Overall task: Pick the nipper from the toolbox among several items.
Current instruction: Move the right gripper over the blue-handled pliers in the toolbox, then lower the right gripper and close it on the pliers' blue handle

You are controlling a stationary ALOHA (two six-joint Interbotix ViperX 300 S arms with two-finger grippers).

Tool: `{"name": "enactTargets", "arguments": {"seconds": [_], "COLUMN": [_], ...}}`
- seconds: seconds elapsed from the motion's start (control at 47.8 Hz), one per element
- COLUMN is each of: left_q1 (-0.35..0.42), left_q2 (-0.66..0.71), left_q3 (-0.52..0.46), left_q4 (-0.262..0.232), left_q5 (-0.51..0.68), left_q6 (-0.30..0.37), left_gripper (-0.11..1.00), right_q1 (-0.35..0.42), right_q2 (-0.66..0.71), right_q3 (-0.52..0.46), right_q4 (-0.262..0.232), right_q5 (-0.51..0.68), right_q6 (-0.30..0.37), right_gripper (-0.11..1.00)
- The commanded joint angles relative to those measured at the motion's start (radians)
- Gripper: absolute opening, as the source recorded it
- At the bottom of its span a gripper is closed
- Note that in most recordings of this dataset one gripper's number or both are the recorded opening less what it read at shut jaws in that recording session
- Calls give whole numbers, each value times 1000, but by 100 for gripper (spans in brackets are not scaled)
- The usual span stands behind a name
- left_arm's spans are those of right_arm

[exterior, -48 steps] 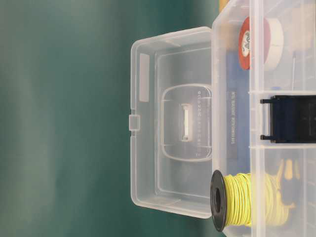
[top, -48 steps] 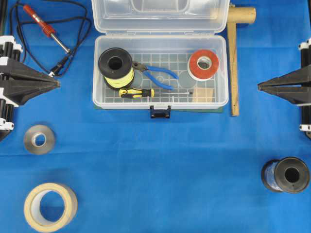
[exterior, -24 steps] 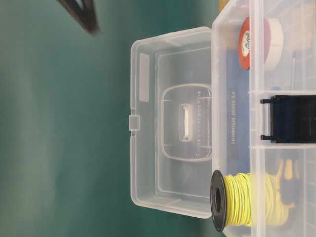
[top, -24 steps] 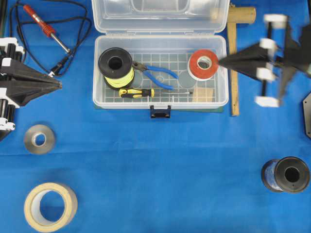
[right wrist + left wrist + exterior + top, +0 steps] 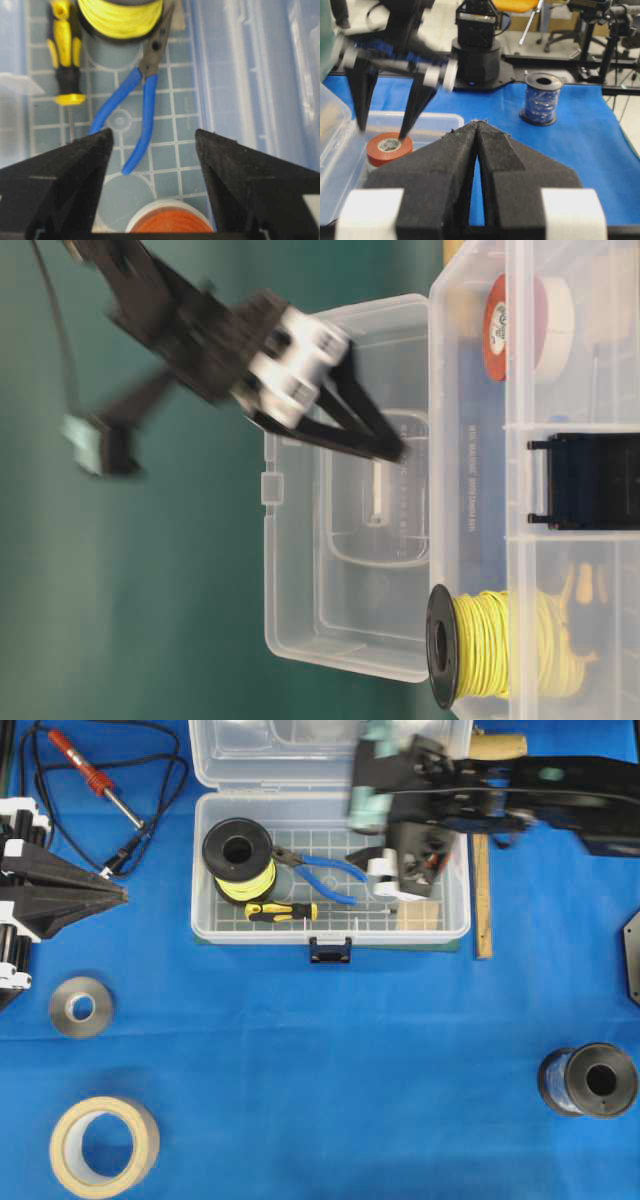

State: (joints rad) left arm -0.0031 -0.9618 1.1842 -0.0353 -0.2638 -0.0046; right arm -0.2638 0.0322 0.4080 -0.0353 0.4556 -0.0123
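Nipper (image 5: 318, 870) lies flat on the toolbox (image 5: 205, 925) floor, mid-box, jaws tucked against the yellow wire spool (image 5: 240, 855), blue handles splayed toward the red tape roll (image 5: 167, 225). Yellow-black screwdriver (image 5: 282, 911) sits just beside it, on the latch side. Right end effector (image 5: 152, 145) is over the box, fingers spread wide, nothing in them; wrist view shows the handles framed between the fingers. Left end effector (image 5: 478, 131) is parked off to the side, fingers pressed together, empty. Suggest descending straight onto the handle pair near the pivot, keeping fingers clear of spool, tape and screwdriver. Risk: the handles are splayed, so catching only one could make it pivot.
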Motion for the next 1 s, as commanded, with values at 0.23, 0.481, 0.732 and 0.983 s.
{"name": "enactTargets", "arguments": {"seconds": [0.23,0.481,0.732,0.983], "left_q1": [-2,-2,-2,-2], "left_q2": [9,9,9,8], "left_q3": [-12,-11,-9,-11], "left_q4": [-2,-2,-2,-2], "left_q5": [-6,-5,-3,-3], "left_q6": [-2,-2,-2,-2], "left_gripper": [0,0,0,0], "right_q1": [-15,-21,-21,-23], "right_q2": [189,282,296,256], "right_q3": [-121,-123,-123,-118], "right_q4": [-5,-3,-3,-2], "right_q5": [25,-21,-23,-2], "right_q6": [-14,-20,-35,-32], "right_gripper": [64,64,29,13]}}
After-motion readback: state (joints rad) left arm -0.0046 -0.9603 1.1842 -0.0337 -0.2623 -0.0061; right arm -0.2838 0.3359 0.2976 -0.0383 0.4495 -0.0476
